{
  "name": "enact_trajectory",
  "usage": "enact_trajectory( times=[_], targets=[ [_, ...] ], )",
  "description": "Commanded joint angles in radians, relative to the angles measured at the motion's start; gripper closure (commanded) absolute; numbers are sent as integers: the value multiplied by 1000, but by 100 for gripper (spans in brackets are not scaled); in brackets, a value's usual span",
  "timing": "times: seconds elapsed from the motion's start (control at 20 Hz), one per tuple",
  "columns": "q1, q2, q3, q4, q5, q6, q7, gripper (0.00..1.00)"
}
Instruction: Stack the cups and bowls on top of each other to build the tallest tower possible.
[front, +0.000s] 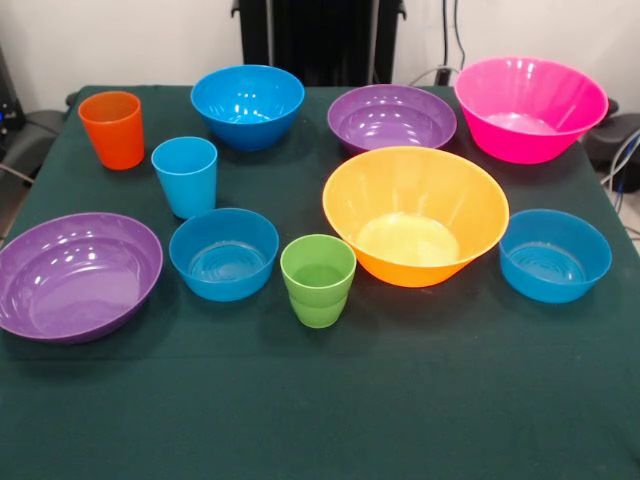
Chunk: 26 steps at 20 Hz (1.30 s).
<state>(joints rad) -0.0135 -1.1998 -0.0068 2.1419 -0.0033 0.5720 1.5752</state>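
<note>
Nothing is stacked: every piece stands apart, upright, on the dark green bench (320, 420). The green cup (318, 280) sits near the front, between a blue bowl (224, 253) and the big orange-yellow bowl (415, 215). Behind them stand the light blue cup (185, 176) and orange cup (112, 129). Purple bowls (78, 275) (391, 118), a pink bowl (530, 107) and two more blue bowls (247, 105) (555, 254) ring them. The hand is out of sight, so I cannot tell its state.

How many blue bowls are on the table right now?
3. One blue bowl at the back, one front left beside the green cup, one at the right. None looks hidden.
</note>
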Motion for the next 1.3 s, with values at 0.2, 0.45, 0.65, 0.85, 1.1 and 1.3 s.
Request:
enact_trajectory(
  times=[0.2, 0.45, 0.65, 0.85, 1.1, 1.3],
  targets=[
    [-80, 144, 3, -54, -73, -72, 107, 0],
    [-120, 188, 12, -104, -86, -64, 82, 0],
    [-160, 229, 24, -137, -105, -72, 55, 0],
    [-193, 257, 37, -154, -128, -87, 36, 0],
    [-216, 267, 52, -169, -144, -87, 26, 0],
    [-227, 283, 57, -199, -157, -75, 22, 0]
  ],
)
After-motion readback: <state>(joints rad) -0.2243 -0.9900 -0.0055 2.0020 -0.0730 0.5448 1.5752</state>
